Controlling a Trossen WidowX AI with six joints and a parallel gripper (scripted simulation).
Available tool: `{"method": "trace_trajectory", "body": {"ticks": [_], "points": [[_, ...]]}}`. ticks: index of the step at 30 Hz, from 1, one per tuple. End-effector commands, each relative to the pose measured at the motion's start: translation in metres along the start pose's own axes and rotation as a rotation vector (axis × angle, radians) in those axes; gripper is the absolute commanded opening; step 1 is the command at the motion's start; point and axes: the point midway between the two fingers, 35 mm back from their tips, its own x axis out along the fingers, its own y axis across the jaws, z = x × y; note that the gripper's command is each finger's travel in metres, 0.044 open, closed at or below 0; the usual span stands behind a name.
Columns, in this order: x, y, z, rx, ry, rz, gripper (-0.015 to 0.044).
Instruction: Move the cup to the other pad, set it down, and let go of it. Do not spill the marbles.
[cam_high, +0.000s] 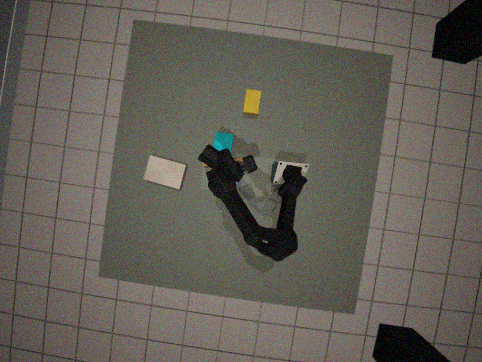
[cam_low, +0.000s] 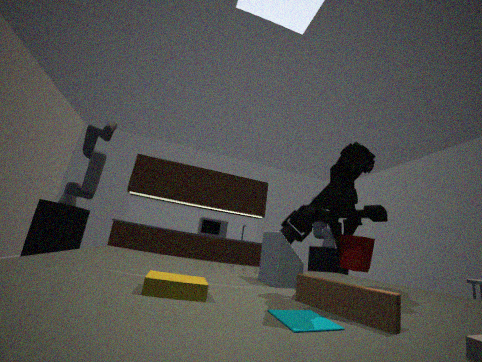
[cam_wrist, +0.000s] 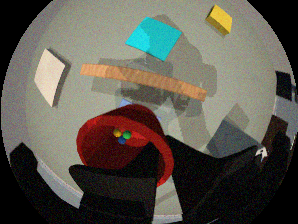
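Observation:
My gripper is shut on the rim of a red cup and holds it upright in the air. Several coloured marbles lie at the cup's bottom. The cup hangs above and just behind a low wooden barrier. A flat cyan pad lies on the floor beyond the barrier. A white block lies off to the left. In the overhead view the arm hides the cup.
A yellow block lies farther out past the cyan pad. The arm's white base plate is to the right. Everything rests on a grey-green mat.

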Motion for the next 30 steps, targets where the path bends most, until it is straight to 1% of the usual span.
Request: {"method": "trace_trajectory", "body": {"ticks": [1, 30], "points": [[-0.001, -0.001, 0.011, -0.006, -0.007, 0.001, 0.0000], [-0.003, -0.016, 0.067, -0.008, -0.011, 0.000, 0.0000]]}}
